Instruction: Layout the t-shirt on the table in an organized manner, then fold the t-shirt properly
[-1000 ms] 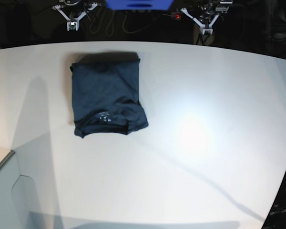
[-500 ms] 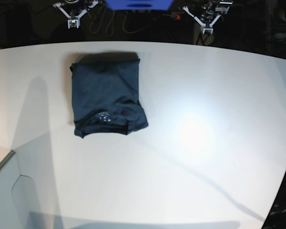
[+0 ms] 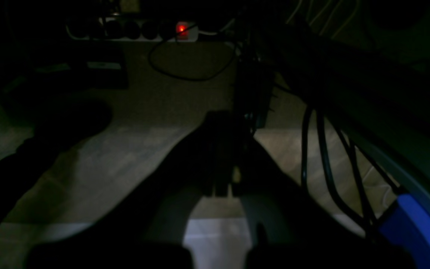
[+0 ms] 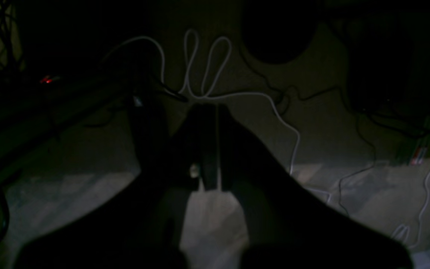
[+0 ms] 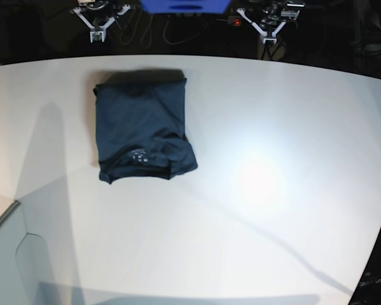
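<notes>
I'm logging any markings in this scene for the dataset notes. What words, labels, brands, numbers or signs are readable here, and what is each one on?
None can be read.
Pale printed label inside the neck of the t-shirt: a few small marks, too small and blurred to read.
Table: no print visible.
Both wrist views: too dark to show any text; only a red light on a power strip.

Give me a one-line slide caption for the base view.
Folded navy t-shirt lies on the white table, both grippers (left, right) shut and parked beyond the far edge.
</notes>
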Available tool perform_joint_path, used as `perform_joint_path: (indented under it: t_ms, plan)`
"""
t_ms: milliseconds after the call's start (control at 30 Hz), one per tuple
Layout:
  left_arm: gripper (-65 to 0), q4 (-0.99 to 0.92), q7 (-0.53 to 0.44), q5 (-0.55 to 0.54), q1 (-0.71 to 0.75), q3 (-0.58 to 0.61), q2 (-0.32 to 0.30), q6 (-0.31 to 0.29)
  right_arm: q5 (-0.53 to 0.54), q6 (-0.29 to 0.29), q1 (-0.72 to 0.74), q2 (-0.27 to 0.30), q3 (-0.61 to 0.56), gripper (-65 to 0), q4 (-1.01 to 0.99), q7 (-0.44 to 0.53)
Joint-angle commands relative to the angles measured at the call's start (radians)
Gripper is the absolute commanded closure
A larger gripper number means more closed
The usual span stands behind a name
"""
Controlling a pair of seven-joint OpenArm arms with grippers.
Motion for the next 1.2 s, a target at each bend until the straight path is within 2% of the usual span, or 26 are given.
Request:
perform_joint_path:
  t_ms: [0, 67, 300, 400, 500, 700, 1167]
  plan:
    - [0.0, 0.002, 0.025, 0.003, 0.000, 0.000, -0.003, -0.001, 0.000, -0.013, -0.003, 0.006, -0.001, 0.0, 0.002, 0.010]
    - [0.0, 0.006, 0.057, 0.003, 0.000, 0.000, -0.003, -0.004, -0.002, -0.013, -0.003, 0.006, -0.001, 0.0, 0.002, 0.010]
    - [0.0, 0.005, 0.072, 0.003, 0.000, 0.003, -0.003, -0.002, -0.055, -0.013, -0.003, 0.001, 0.001, 0.0, 0.002, 0.006]
    - [0.0, 0.008, 0.095, 0.003, 0.000, 0.003, -0.003, -0.005, -0.055, -0.013, -0.002, 0.001, 0.001, 0.0, 0.004, -0.060]
    - [0.0, 0.008, 0.098, 0.004, -0.001, 0.003, -0.003, -0.007, -0.055, -0.013, 0.013, 0.001, 0.001, 0.0, 0.002, -0.086]
    - [0.0, 0.008, 0.098, -0.004, -0.001, 0.091, -0.003, -0.007, -0.055, -0.013, 0.015, 0.001, 0.001, 0.0, 0.002, -0.083]
    - [0.0, 0.010, 0.091, 0.001, -0.001, 0.098, -0.003, -0.005, -0.055, -0.013, 0.015, 0.001, 0.001, 0.0, 0.002, -0.080]
